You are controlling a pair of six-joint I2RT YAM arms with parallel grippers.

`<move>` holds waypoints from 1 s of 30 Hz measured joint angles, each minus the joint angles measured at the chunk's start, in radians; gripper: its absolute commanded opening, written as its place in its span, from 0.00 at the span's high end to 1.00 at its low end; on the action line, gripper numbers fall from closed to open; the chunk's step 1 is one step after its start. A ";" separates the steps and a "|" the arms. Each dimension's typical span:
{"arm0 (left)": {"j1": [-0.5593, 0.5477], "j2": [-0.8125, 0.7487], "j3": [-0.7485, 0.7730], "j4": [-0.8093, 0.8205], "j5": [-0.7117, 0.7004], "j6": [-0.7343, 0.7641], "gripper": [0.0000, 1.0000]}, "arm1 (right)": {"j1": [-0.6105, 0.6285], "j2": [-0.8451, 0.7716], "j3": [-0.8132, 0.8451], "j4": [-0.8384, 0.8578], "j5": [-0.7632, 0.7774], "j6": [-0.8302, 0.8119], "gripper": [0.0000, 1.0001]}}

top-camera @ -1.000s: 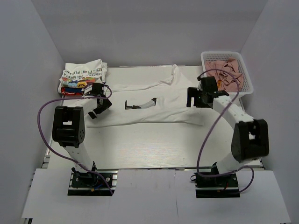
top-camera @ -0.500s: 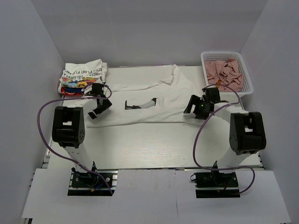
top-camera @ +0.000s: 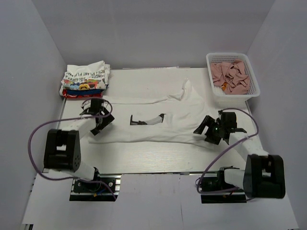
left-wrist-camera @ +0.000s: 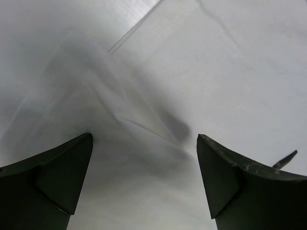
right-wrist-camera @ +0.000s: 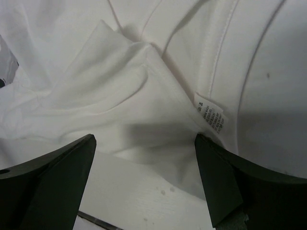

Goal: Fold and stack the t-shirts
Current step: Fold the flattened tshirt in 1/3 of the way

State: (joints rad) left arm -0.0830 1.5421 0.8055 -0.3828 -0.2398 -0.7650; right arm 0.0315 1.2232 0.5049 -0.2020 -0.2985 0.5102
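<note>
Across the middle of the table (top-camera: 144,153) lies a large white t-shirt (top-camera: 177,120), spread out flat with some folds along its back edge. At its left end the left gripper (top-camera: 100,125) sits low over the cloth. Its wrist camera shows both fingers (left-wrist-camera: 53,177) spread wide apart, with rumpled white fabric between them and nothing pinched. At the shirt's near right corner the right gripper (top-camera: 207,132) is down at the hem, its jaws likewise parted. The fabric's edge and a small sewn label (right-wrist-camera: 211,115) lie between and just beyond its fingers. A stack of folded t-shirts (top-camera: 85,78), the top one white with dark lettering, rests at the back left corner. A white mesh basket (top-camera: 230,94) of pinkish cloths (top-camera: 230,74) stands at the back right, apart from the shirt.
</note>
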 measured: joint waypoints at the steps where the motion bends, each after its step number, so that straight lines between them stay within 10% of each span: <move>1: -0.003 -0.038 -0.034 -0.006 0.011 -0.003 0.00 | -0.002 -0.037 -0.017 -0.026 0.007 0.005 0.10; 12: -0.027 -0.276 -0.096 -0.224 0.064 -0.035 0.00 | 0.005 -0.278 0.018 -0.338 0.142 0.010 0.10; 30: 0.002 0.243 0.391 -0.206 -0.093 -0.076 0.08 | 0.054 0.148 0.434 -0.183 0.300 -0.040 0.10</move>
State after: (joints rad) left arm -0.0814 1.7851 1.1965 -0.5888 -0.3328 -0.8406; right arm 0.0853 1.3708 0.9386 -0.3855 0.0013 0.4702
